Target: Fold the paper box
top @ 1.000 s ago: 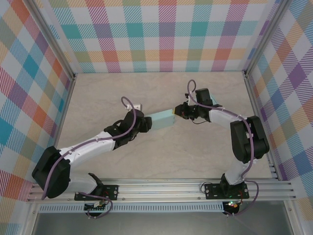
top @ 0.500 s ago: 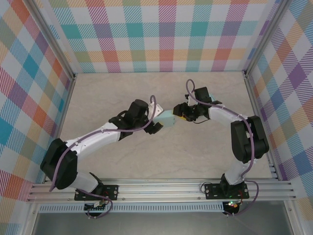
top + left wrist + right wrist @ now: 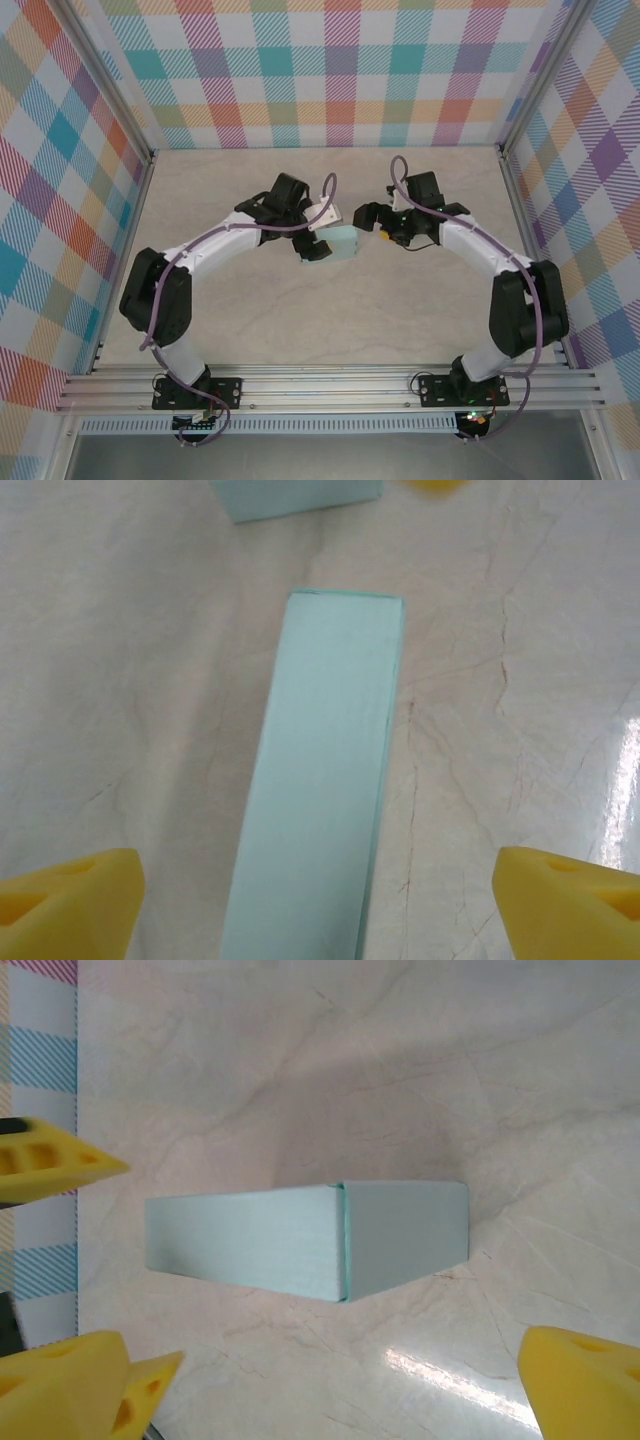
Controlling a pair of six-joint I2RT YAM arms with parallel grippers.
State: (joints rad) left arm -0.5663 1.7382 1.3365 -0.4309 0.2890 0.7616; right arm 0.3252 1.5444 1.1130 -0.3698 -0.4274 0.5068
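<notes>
**Box lies loose between 2 open pincers**

The box [image 3: 345,243] lies flat mid-table [image 3: 300,320]. The left pincer [image 3: 316,246] straddles its left end and the right pincer [image 3: 374,222] sits just beside its right end. Both are spread wide and grip nothing, with their pads clear of the box. Bare table surrounds it, and the walls [image 3: 340,80] are well apart. In the left wrist view the box's near end is cut off.
</notes>
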